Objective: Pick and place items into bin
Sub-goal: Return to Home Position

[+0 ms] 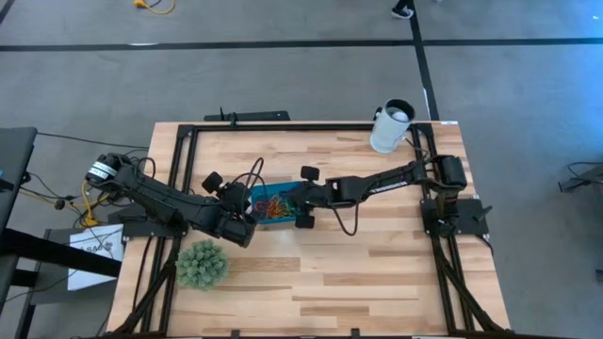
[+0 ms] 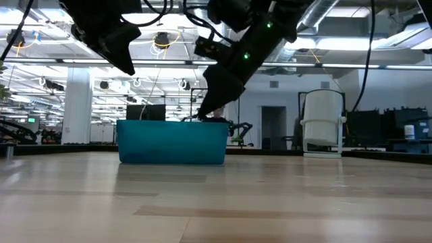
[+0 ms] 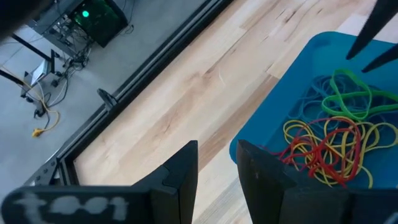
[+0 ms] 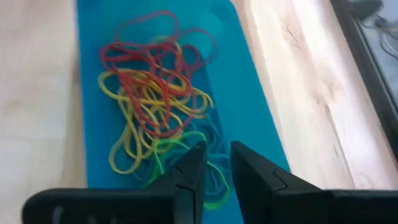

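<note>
Left hand (image 1: pixel 247 207) hovers at the left end of the teal bin (image 1: pixel 283 222) in the high view, and the right hand (image 1: pixel 301 198) hangs over the bin's right end. A tangle of rubber bands (image 1: pixel 275 201) lies inside the bin. A white cup (image 1: pixel 389 127) stands at the table (image 1: pixel 358 273) edge near the right arm's base. A green spiky ball (image 1: pixel 201 264) sits beside the left arm, a short way from the bin.

In the low view the bin (image 2: pixel 172 143) rests flat on the table, with the right hand (image 2: pixel 208 108) reaching down to its right rim.

The left wrist view shows the left hand (image 3: pixel 217 149) parted by a narrow gap and empty, just outside the bin (image 3: pixel 292 93). Red, yellow and green bands (image 3: pixel 329 143) are heaped inside.

In the right wrist view the right hand (image 4: pixel 217 148), likewise slightly parted and holding nothing, sits directly above the bands (image 4: pixel 155 106) in the bin (image 4: pixel 249 93).
</note>
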{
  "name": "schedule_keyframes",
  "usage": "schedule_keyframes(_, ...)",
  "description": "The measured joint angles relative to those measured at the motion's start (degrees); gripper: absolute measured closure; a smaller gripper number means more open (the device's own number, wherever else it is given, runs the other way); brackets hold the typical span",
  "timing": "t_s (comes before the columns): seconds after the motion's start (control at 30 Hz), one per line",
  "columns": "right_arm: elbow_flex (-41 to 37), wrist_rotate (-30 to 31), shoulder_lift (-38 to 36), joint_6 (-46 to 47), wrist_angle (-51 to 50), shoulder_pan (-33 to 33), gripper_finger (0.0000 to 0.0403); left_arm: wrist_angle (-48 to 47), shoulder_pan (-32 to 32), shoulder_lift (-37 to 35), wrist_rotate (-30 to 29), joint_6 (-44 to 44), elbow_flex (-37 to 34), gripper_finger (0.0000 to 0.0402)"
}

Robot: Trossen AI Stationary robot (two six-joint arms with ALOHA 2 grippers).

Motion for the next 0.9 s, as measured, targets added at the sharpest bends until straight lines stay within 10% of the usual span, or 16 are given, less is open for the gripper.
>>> schedule_keyframes(0.33,8.8,-0.17,-7.65,-7.98,-20.53,1.47,0.0335,-18.46,0.69,-2.46,1.1,-5.58,3.63,0.0301)
schedule_keyframes(0.53,12.6,15.18,-20.15,-10.09,-33.43,3.06,0.0335,-23.74,1.42,-11.65,3.5,-3.36,5.56,0.0301)
schedule_keyframes(0.9,7.49,19.16,-44.71,22.57,-65.3,4.19,0.0335,-23.82,-1.41,-42.9,-2.65,-3.18,0.21,0.0301)
